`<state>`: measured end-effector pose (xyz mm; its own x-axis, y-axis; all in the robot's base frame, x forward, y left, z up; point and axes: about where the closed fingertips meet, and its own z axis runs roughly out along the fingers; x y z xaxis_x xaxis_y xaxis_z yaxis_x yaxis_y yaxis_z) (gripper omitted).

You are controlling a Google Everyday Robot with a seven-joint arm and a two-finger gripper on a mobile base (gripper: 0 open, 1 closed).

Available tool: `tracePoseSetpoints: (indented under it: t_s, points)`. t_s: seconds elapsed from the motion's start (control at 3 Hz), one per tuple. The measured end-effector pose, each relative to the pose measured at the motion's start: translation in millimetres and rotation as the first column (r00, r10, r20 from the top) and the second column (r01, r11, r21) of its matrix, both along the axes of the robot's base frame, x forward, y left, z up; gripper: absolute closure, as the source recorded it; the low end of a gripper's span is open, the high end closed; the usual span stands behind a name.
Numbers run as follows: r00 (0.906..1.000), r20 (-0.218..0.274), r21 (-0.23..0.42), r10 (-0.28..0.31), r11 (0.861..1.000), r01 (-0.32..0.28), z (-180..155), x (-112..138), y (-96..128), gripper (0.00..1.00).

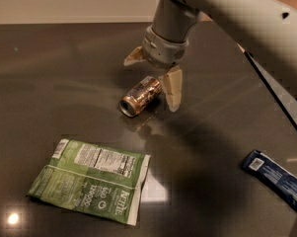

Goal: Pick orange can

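Observation:
The orange can (139,96) lies on its side on the dark table (49,88), silver round end toward the lower left. My gripper (153,78) hangs just above its far right end, open. One cream fingertip (171,90) is down at the can's right side. The other fingertip (133,57) is behind and above the can, to the left. The jaws straddle the can's upper end without closing on it.
A flat green chip bag (91,179) lies near the front, left of centre. A flat dark blue packet (274,177) lies at the front right. The table's right edge (271,93) runs diagonally under my arm.

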<state>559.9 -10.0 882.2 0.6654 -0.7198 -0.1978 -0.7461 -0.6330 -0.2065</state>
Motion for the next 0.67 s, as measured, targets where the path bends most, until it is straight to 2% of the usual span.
tracePoseSetpoints:
  t_s: [0.33, 0.67]
  points:
    - [0.9960, -0.016, -0.040, 0.088, 0.995, -0.089, -15.2, -1.7, 14.8, 0.00]
    - [0.9869, -0.028, -0.083, 0.159, 0.983, -0.161, -28.0, -5.0, 25.0, 0.00]
